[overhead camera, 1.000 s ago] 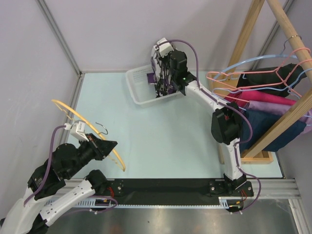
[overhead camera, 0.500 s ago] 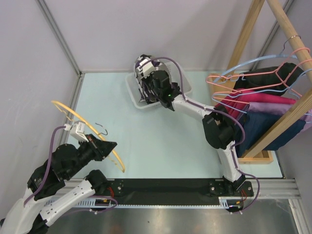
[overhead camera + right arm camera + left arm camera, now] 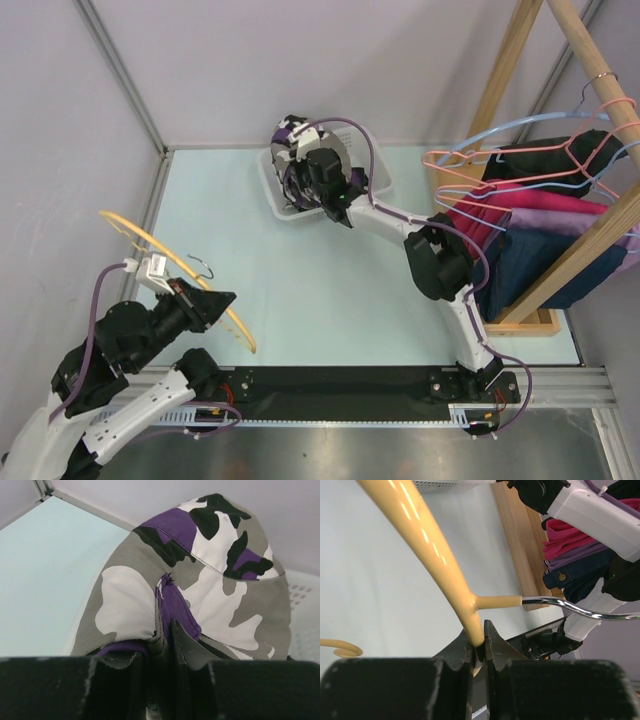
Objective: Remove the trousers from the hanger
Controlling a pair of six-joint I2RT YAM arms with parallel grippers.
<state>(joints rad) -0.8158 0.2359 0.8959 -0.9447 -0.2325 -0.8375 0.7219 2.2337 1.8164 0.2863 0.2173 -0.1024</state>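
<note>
Right gripper (image 3: 165,630) pinches the purple-black-white camouflage cloth trousers (image 3: 220,595), bunched just beyond its fingers over the white plastic basket (image 3: 272,192); left gripper (image 3: 479,645) clamps the thin yellow hanger (image 3: 435,555), well apart.

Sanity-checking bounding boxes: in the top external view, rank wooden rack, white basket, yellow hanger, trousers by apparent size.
1. wooden rack
2-3. white basket and yellow hanger: unsure; hanger is longer but thin, and held up nearer the camera
4. trousers, bunched and partly hidden
</note>
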